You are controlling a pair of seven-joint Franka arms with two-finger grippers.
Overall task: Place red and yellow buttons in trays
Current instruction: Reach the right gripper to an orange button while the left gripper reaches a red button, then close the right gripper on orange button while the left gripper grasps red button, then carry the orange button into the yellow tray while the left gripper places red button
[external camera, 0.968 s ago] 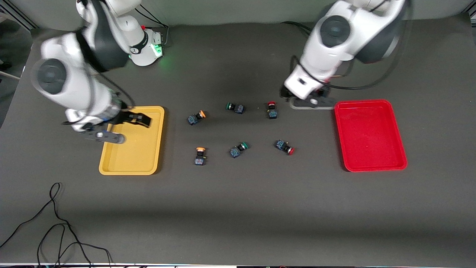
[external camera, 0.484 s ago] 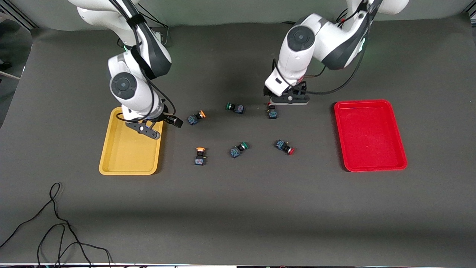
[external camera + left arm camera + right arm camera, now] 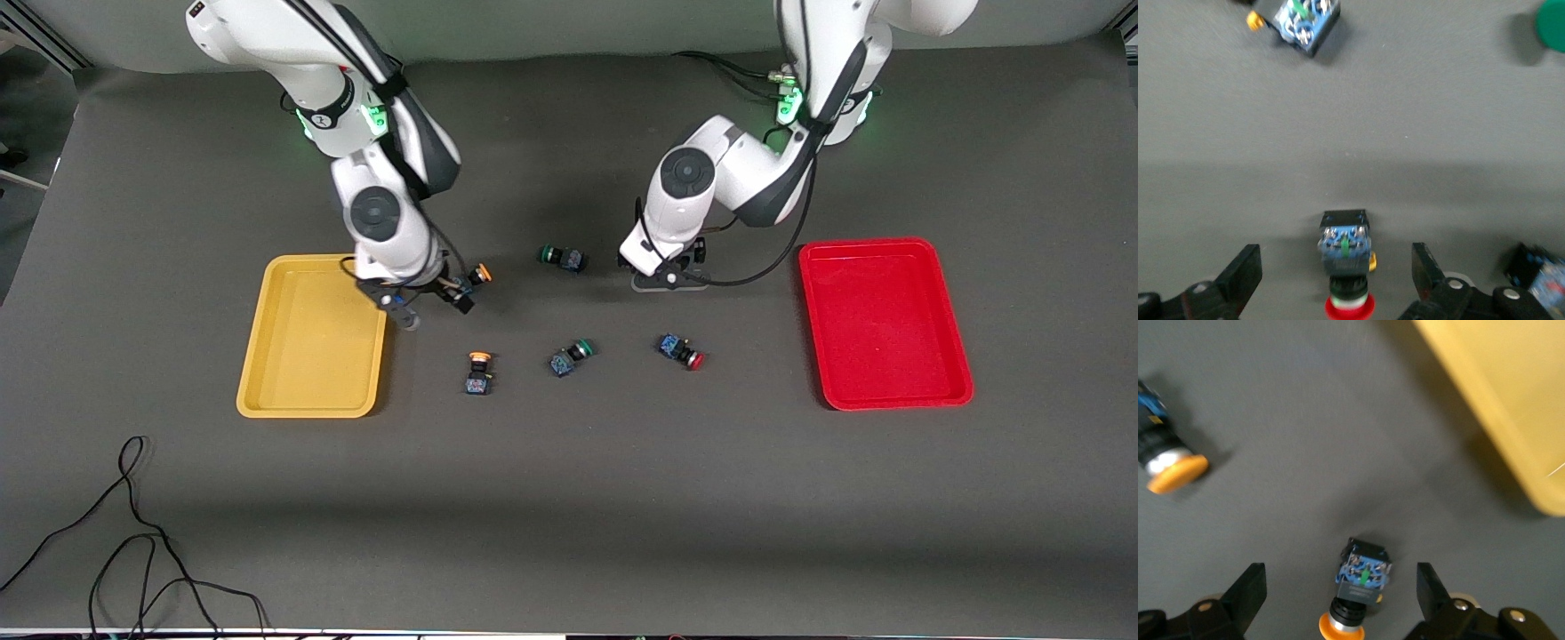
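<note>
My left gripper is open over a red button, which lies on the table between its fingers and is hidden in the front view. A second red button lies nearer to the front camera. My right gripper is open over a yellow button, whose cap shows beside the hand. Its fingers stand apart on either side of it. The other yellow button also shows in the right wrist view. The yellow tray and the red tray hold nothing.
Two green-capped buttons lie between the arms, one beside my left gripper and one nearer to the front camera. The yellow tray's rim is close to my right gripper. A black cable lies near the table's front edge.
Both arms have swung in from the trays and come down. The right gripper went from over the yellow tray to the yellow button. The left gripper went from beside the red tray to the red button.
</note>
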